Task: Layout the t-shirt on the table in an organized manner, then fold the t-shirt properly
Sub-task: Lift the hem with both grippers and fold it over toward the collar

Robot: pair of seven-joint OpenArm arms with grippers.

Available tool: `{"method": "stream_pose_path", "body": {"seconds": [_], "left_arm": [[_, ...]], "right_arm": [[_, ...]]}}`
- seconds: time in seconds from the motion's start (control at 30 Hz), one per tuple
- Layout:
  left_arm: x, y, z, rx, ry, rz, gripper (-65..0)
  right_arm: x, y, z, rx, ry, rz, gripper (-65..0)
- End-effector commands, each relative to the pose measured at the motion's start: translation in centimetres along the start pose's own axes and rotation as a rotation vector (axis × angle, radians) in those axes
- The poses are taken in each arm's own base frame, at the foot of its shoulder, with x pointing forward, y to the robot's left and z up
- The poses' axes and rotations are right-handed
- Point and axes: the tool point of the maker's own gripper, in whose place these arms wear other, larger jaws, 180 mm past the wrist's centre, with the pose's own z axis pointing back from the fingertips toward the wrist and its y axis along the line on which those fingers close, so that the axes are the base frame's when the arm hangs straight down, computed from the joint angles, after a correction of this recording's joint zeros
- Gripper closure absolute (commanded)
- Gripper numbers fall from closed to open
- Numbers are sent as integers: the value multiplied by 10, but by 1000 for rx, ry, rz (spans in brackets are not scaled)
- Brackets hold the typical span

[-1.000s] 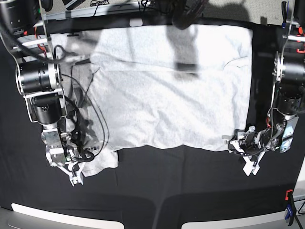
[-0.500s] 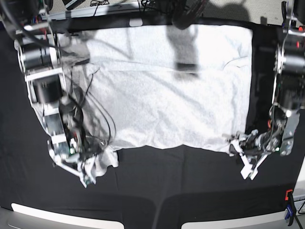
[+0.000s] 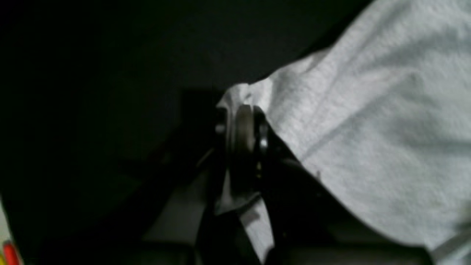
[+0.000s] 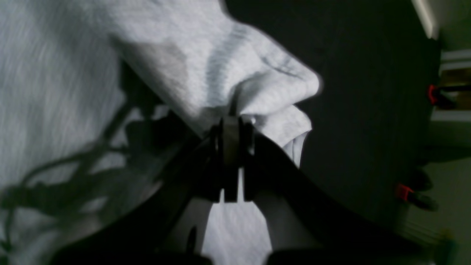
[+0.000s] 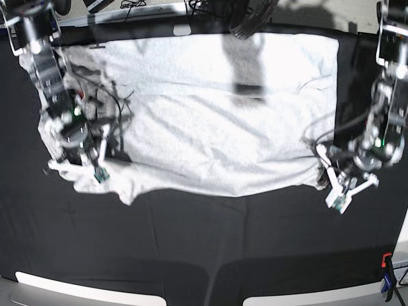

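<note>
**Both claws clamped on the near hem, shirt spread flat**

I saw the large white short-sleeved cotton t-shirt (image 5: 223,121) lying wide across the flat counter covered by black cloth (image 5: 210,248), its far edge near the back of the counter. The left claw (image 3: 241,127) was clenched on a pinched corner of the fabric, at the near corner on the right side of the base view. The right claw (image 4: 232,138) was also clenched, and a bunched fold of the shirt was held between its jaws at the opposite near corner.

In my judgement the step in hand was to stretch and lift the near hem before folding. To do it well, I thought I should move both arms together at the same height, so the hem stayed straight. I also judged that the bunched fabric at the right claw could leave a crease, so the cloth needed light tension sideways. A hard pull could drag the far edge out of line.
</note>
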Motion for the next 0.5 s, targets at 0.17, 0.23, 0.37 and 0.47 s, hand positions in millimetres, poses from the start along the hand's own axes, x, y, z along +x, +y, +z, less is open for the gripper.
{"method": "stream_pose_path", "body": {"seconds": [0.17,0.23,0.37,0.47], "left_arm": [[38,6,59,110,-169,-60,0],[36,7,72,128,-184,-57,0],[17,14,85,159,-153,-34,0],[0,18,89,173,-115,-15,0]], "right_arm": [[4,-20,36,-143,-32,83,0],[2,-21,44,-155,-24,86,0],[-3,-23,59,-187,-17,100,0],[-10,-28,71,-211,-9,93,0]]}}
